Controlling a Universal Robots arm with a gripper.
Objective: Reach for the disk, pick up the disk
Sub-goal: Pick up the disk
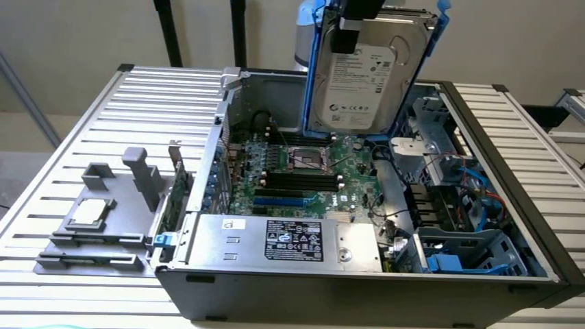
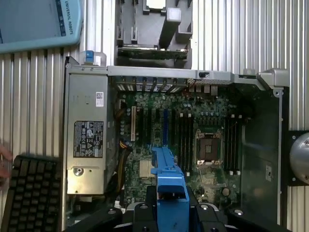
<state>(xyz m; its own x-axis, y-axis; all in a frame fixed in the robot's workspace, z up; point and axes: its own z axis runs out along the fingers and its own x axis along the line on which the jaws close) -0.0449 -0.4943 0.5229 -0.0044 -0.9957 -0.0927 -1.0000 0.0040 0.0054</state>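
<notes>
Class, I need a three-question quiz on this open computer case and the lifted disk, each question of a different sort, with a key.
1. True or false: the disk lies flat in its bay.
2. What colour is the bracket around the disk?
3. What does the disk hang above? A) the motherboard B) the grey holder C) the keyboard

Key: 1. False: the pincer holds it upright above the case. 2. Blue. 3. A.

The exterior view looks down at an angle, fairly near, into the open grey metal computer case [image 1: 366,274]; the wrist view faces straight down over the same case's green motherboard [image 2: 169,140].
</notes>
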